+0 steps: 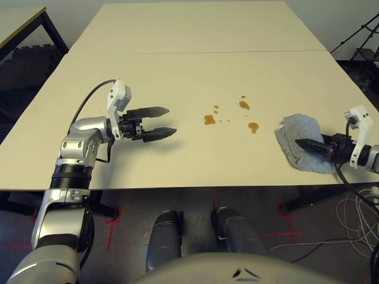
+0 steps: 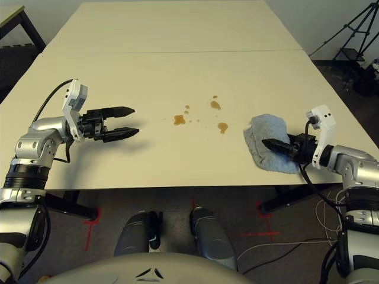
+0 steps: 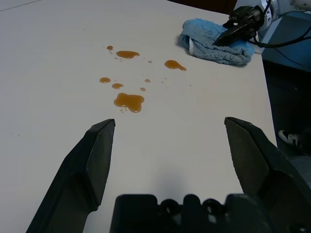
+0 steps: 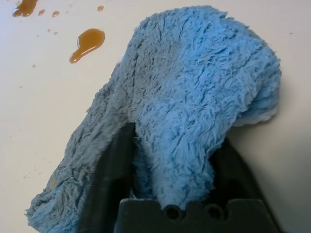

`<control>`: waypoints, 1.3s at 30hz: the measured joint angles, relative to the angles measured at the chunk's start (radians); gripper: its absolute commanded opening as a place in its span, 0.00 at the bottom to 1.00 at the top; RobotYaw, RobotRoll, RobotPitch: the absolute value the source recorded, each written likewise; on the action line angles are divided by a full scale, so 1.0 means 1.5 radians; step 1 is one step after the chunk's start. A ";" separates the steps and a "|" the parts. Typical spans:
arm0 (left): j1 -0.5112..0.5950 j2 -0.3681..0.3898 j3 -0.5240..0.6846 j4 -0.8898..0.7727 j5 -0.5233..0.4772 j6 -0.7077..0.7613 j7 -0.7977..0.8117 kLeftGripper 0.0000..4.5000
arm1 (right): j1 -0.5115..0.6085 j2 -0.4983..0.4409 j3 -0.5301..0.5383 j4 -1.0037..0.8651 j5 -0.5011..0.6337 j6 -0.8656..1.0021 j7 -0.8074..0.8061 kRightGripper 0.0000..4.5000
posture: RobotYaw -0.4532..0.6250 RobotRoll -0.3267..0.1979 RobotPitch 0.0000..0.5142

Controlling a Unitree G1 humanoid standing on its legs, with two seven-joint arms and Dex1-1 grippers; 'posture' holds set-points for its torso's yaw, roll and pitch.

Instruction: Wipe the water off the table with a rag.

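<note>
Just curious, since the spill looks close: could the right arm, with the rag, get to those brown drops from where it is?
Probably yes: bare table lies between the rag in the right gripper and the nearest drop.

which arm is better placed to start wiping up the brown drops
The right. The right gripper is already closing on the rag, which lies just beside the nearest drop. The left gripper hovers open and empty on the far side of the spill, with no cloth near it.
</note>
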 measured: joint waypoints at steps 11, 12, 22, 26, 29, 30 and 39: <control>0.000 0.005 0.000 0.002 0.003 -0.007 -0.001 1.00 | -0.031 0.050 -0.055 -0.067 0.073 0.146 -0.090 0.04 | 0.23 0.62 0.22; 0.000 0.005 0.000 0.003 0.003 -0.007 -0.001 1.00 | -0.032 0.053 -0.063 -0.083 0.083 0.165 -0.104 0.04 | 0.23 0.62 0.22; 0.000 0.018 0.000 0.003 0.003 -0.007 -0.009 1.00 | -0.024 0.096 -0.052 -0.196 0.100 0.247 -0.202 0.04 | 0.24 0.62 0.22; 0.000 0.018 0.000 0.003 0.003 -0.007 -0.014 1.00 | -0.021 0.119 -0.034 -0.213 0.090 0.241 -0.227 0.04 | 0.24 0.62 0.22; 0.000 0.018 0.000 0.003 0.003 -0.007 -0.014 1.00 | -0.021 0.137 -0.030 -0.224 0.086 0.241 -0.242 0.03 | 0.24 0.62 0.21; 0.000 0.019 0.000 0.003 0.003 -0.008 -0.015 1.00 | -0.023 0.147 -0.027 -0.229 0.085 0.242 -0.246 0.03 | 0.24 0.62 0.21; 0.001 0.019 0.000 0.003 0.004 -0.013 -0.016 1.00 | -0.038 0.237 0.021 -0.275 0.090 0.261 -0.270 0.03 | 0.25 0.62 0.20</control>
